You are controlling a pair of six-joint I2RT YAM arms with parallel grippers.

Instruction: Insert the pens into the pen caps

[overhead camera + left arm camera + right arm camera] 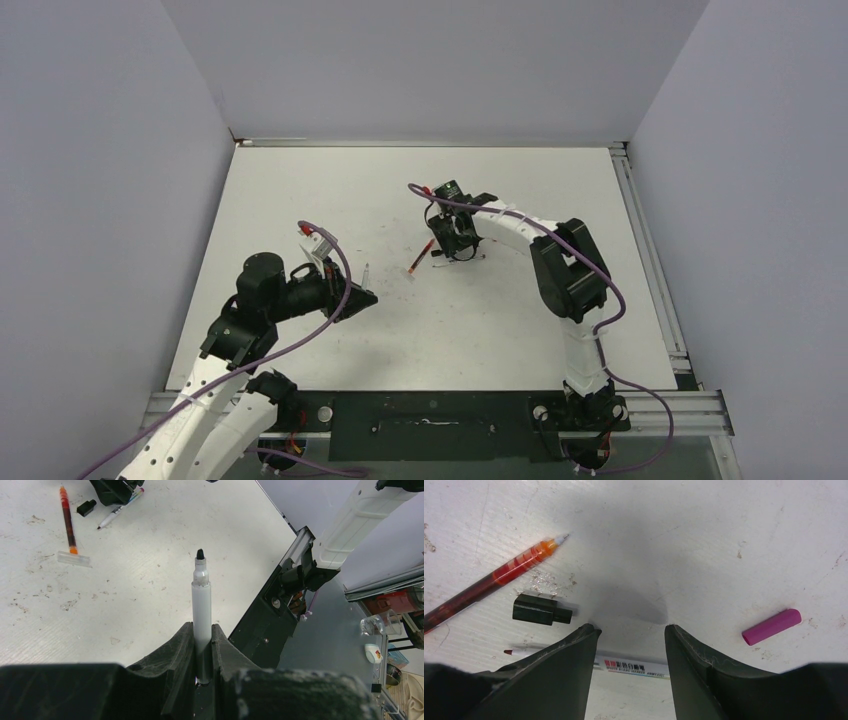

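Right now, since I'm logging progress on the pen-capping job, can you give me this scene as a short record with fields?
left gripper: shut on grey-white marker, black tip bare
right gripper: open, holding nothing, low over the table
white marker: lying beneath the right gripper, red tip bare
red pen: lying on the table, tip bare
black cap: loose, between red pen and white marker
magenta cap: loose, lying apart from the pens
pens capped: none seen

Table [300, 200]: red pen [494, 581], marker [631, 667], probable cap [541, 610]

Red pen [491, 582], rear end off-frame.
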